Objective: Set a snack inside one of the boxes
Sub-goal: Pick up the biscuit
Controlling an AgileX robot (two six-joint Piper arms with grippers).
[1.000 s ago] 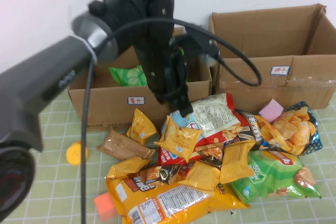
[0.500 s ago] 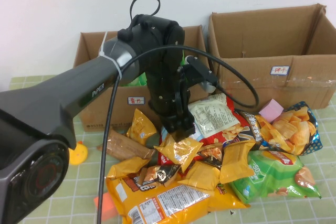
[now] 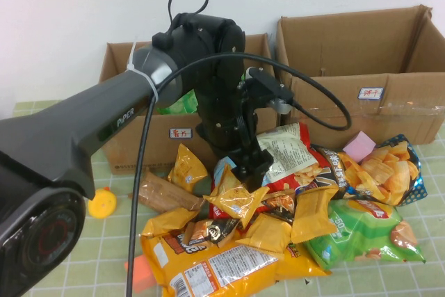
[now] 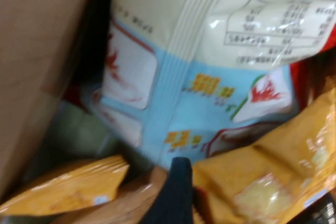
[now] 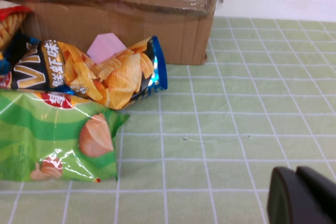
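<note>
Snack packet [image 3: 236,196], small and orange, lies below the open fingers of the left gripper [image 3: 249,175] above the pile. The right gripper [image 5: 304,199], fingers together, hovers empty over the green checked surface [image 5: 236,124]. Two cardboard boxes [image 3: 361,74] stand behind.

Black glossy left arm [image 3: 104,119], white "PIPER" lettering, looping black cable [image 3: 306,95]

left gripper [image 3: 252,170] jaws open above snack pile [image 3: 278,213] | right gripper [image 5: 302,196] cut off by frame edge
</note>
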